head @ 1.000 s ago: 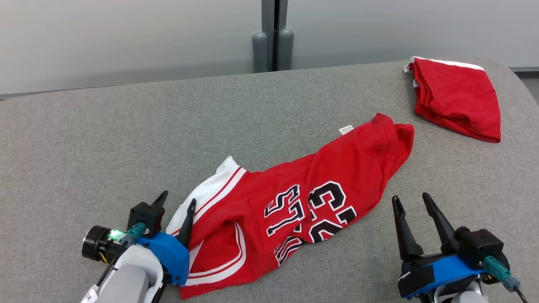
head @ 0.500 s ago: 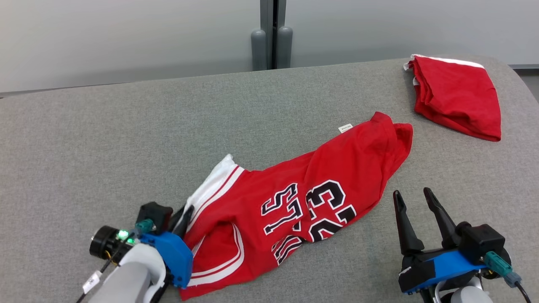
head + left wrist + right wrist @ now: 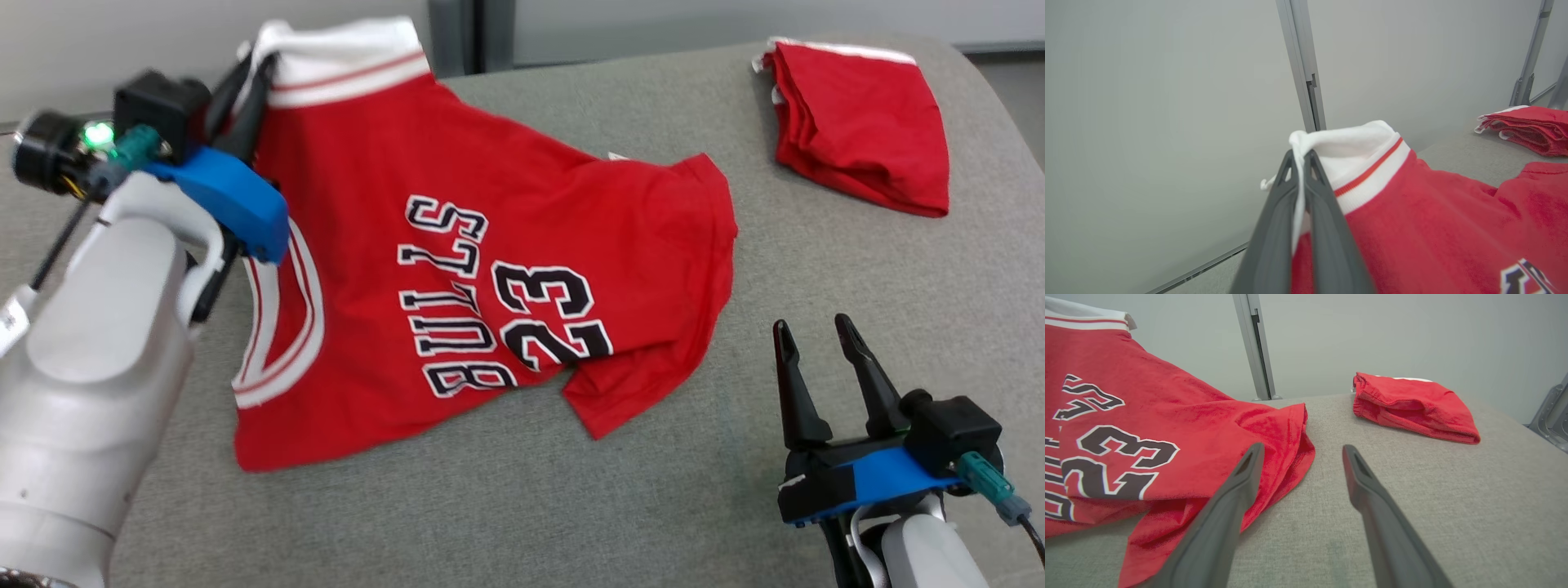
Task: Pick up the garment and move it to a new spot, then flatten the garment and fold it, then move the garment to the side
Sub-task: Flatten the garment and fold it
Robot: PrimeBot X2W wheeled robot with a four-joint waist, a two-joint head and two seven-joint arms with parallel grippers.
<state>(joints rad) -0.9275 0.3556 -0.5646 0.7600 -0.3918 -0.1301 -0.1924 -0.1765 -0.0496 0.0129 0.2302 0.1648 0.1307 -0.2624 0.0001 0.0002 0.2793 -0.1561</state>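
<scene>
The garment is a red jersey with white trim and "BULLS 23" in black letters. My left gripper is shut on its white-banded edge and holds that end raised at the upper left, so the cloth hangs slanting down to the grey surface. In the right wrist view the garment drapes at the left, its lower part resting on the surface. My right gripper stands open low at the right, just beside the garment's right edge, with nothing between its fingers.
A second red garment lies folded at the far right of the grey surface, seen also as a folded red pile. A pale wall with a grey upright post stands behind. The surface curves down at the right edge.
My left gripper shut on the garment's white edge and lifted it up and back; the garment now hangs spread out. The head camera has shifted. The right gripper stayed open in place.
</scene>
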